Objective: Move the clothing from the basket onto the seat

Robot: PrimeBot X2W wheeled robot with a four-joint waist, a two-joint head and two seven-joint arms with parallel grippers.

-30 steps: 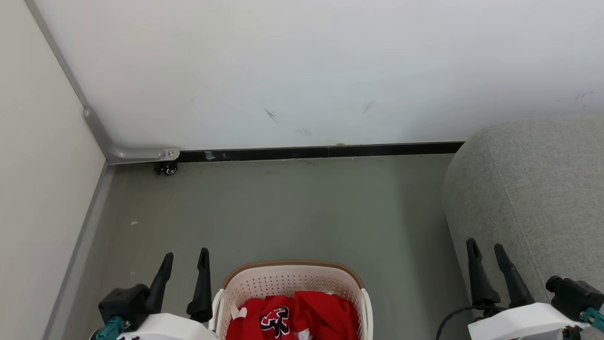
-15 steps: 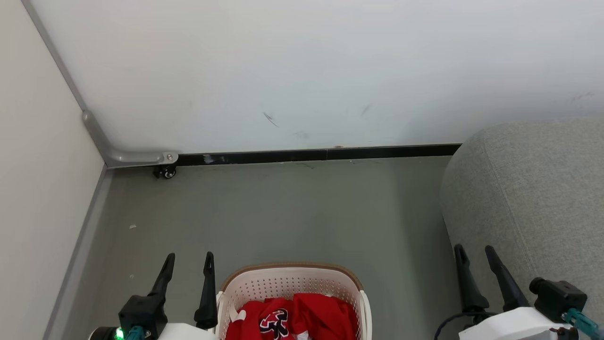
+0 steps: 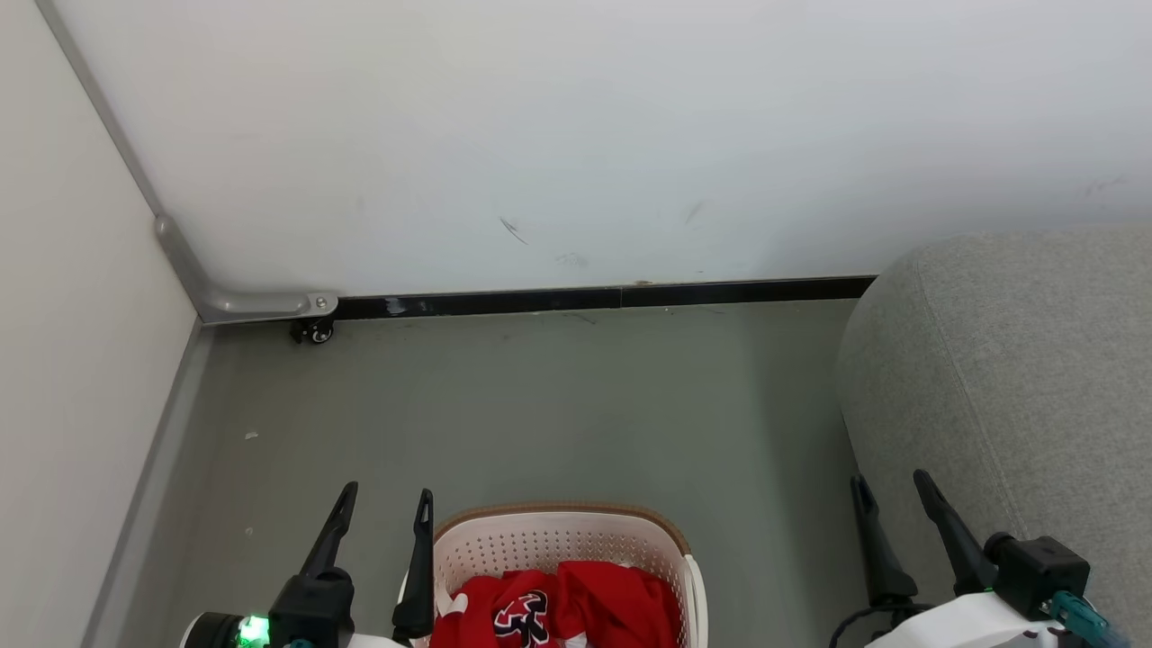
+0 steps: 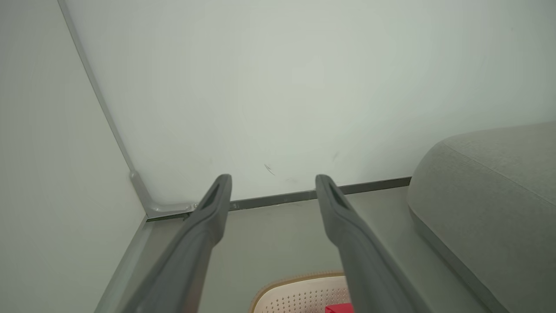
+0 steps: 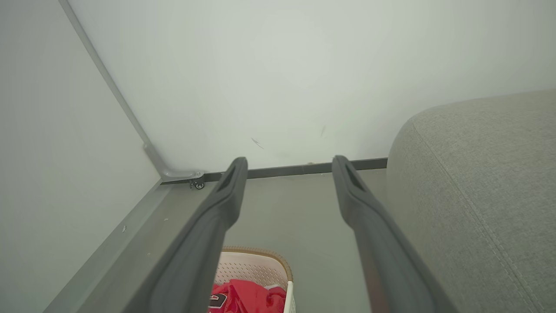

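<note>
The cream perforated basket point(image 3: 558, 531) with a brown rim stands on the floor at the bottom middle of the head view, red clothing point(image 3: 576, 603) with a black-and-white numeral bunched inside. My left gripper point(image 3: 385, 499) is open just left of the basket's rim, nothing between its fingers. My right gripper point(image 3: 891, 490) is open at the lower right, beside the light-grey sofa point(image 3: 1017, 378). The left wrist view shows the left gripper point(image 4: 273, 182) above the basket rim point(image 4: 299, 282). The right wrist view shows the right gripper point(image 5: 289, 163), the basket point(image 5: 256, 265), the clothing point(image 5: 243, 298) and the sofa point(image 5: 478, 182).
A white wall point(image 3: 585, 135) with a black baseboard point(image 3: 630, 294) closes the far side. A pale panel point(image 3: 63, 360) runs along the left, with a grey metal bracket and small caster point(image 3: 315, 331) at the corner. Grey floor point(image 3: 540, 405) lies open between basket and wall.
The left gripper has shifted right, closer to the basket's rim, and turned at the wrist. The right gripper has drawn lower and slightly left. The head camera moved a little.
</note>
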